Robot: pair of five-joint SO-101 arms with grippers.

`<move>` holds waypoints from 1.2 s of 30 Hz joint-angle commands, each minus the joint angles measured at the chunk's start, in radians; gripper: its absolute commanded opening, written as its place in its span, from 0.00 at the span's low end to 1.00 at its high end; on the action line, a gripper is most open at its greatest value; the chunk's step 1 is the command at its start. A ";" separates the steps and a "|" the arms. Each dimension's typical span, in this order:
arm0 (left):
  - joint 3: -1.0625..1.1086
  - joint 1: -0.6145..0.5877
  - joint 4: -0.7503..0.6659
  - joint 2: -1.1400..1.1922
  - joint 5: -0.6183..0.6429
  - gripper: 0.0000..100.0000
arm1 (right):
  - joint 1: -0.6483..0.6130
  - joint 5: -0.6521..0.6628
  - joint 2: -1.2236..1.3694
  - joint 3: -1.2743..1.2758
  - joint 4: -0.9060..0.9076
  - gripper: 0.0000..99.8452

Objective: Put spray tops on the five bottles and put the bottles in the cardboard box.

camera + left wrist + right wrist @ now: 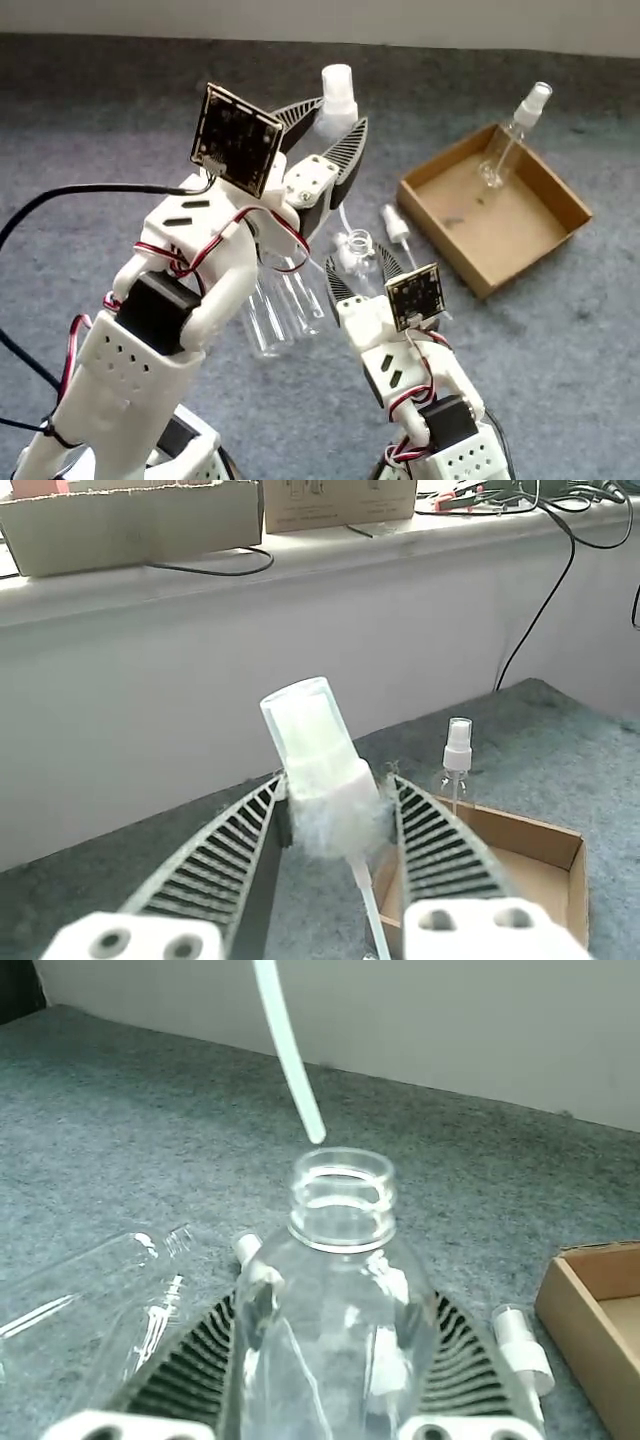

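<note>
In the high view I count three spray tops that are not on a bottle. One spray top (338, 88) is clenched in the left jaws at the upper centre of the frame. One loose spray top (396, 222) lies on the grey worktop (560, 330) at the centre, just beside the right jaws, and another behind the open bottle. A fourth top sits already on the capped bottle (505, 150), which leans in the cardboard box (480, 225) at the right of the frame. The right jaws grasp one open bottle (356, 245), upright, at the centre. At least two empty bottles (285, 305) lie at the lower centre, partly under the left arm; their exact number I cannot tell. The right wrist view adds the dip tube (290, 1060), whose end hangs just over the mouth of the open bottle. The left wrist view adds a white wall (150, 710) behind the worktop
</note>
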 commanded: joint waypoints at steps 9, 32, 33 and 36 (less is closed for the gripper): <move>0.168 0.091 -0.026 -0.025 -0.002 0.00 | -0.012 0.000 -0.010 0.142 -0.025 0.09; 0.677 0.162 -0.322 -0.240 -0.002 0.00 | -0.007 -0.002 -0.012 0.143 -0.025 0.09; 0.684 0.160 -0.322 -0.246 -0.002 0.00 | -0.007 -0.002 -0.012 0.143 -0.025 0.09; 0.688 0.159 -0.321 -0.274 -0.002 0.00 | -0.007 -0.002 -0.010 0.143 -0.025 0.09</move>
